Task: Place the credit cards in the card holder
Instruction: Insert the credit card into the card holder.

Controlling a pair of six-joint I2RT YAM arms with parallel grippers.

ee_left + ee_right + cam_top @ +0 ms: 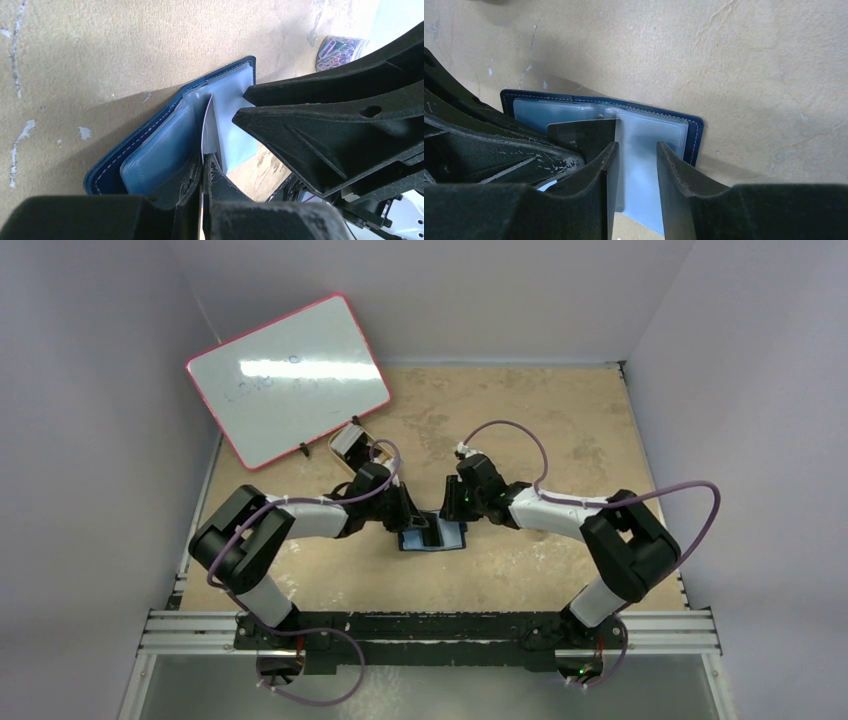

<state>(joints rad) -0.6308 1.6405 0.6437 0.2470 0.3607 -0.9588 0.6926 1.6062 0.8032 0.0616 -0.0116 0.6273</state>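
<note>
Left fingers [222, 187] pinch card [581, 135] over card holder [112, 167].

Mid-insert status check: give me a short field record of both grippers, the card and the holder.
left gripper: shut on a credit card, held on edge
right gripper: open, fingertips straddling the clear sleeve
credit card: dark, leading edge at the holder's middle pockets; whether it has entered one is unclear
card holder: open, inner pockets up, lying on the table
nearby: whiteboard, jar of paper clips
</note>
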